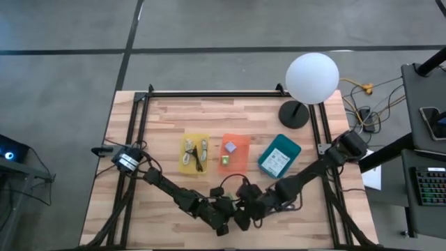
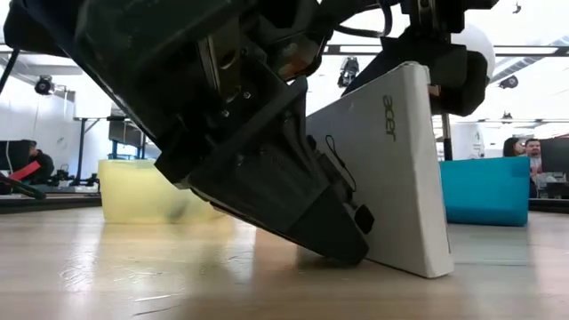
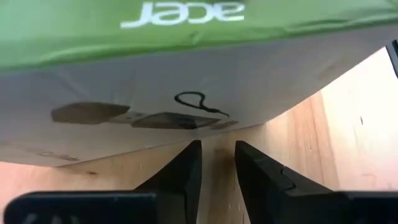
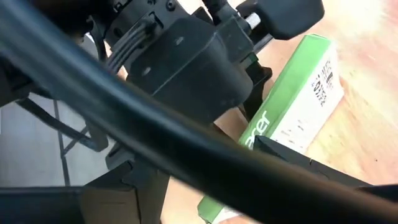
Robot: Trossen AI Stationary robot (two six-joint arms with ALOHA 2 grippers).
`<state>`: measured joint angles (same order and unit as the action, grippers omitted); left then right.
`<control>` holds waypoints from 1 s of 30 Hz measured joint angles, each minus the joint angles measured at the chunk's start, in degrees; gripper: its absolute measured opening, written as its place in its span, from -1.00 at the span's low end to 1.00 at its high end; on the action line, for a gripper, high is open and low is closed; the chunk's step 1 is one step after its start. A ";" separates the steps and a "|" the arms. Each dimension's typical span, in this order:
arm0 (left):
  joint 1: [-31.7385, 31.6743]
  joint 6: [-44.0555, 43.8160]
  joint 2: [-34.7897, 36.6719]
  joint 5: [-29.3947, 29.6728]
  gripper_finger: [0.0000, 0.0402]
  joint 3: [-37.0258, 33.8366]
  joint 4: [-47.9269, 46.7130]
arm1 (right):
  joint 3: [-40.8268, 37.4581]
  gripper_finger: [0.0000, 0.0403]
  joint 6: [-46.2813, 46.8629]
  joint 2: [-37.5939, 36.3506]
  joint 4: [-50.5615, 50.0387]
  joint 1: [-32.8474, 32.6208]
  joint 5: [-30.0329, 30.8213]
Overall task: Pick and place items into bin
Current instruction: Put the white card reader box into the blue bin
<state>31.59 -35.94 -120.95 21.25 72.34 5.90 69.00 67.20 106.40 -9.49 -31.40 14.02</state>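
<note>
You are working at the near edge of the table, where the white and green Acer box [image 2: 391,169] is standing tilted on one bottom edge, leaning over the left gripper [image 3: 216,163]. That gripper is sitting low at the foot of the box with its fingers narrowly parted and nothing between them. The right gripper [image 1: 256,207] is meeting the box from the other side; whether its jaws are clamping the box I cannot tell. Steady the box before lifting, gripping across its thin sides. Farther back, the yellow bin [image 1: 194,153], orange bin [image 1: 235,153] and teal bin [image 1: 279,156] are waiting mid-table, with the globe lamp [image 1: 311,77] beyond.
</note>
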 joint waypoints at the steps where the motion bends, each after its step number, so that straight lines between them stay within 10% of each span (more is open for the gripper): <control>1: 0.01 -0.01 0.00 -0.02 -0.58 0.00 -0.08 | -0.38 0.06 -0.04 -0.06 0.08 0.00 -0.15; 30: -0.11 -1.20 0.20 0.70 -0.58 -0.48 -0.32 | -0.22 0.07 -6.62 -2.76 -5.23 -0.15 -1.21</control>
<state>31.48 -37.15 -120.75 21.96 71.85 5.58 68.78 60.58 103.64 -14.72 -31.55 12.81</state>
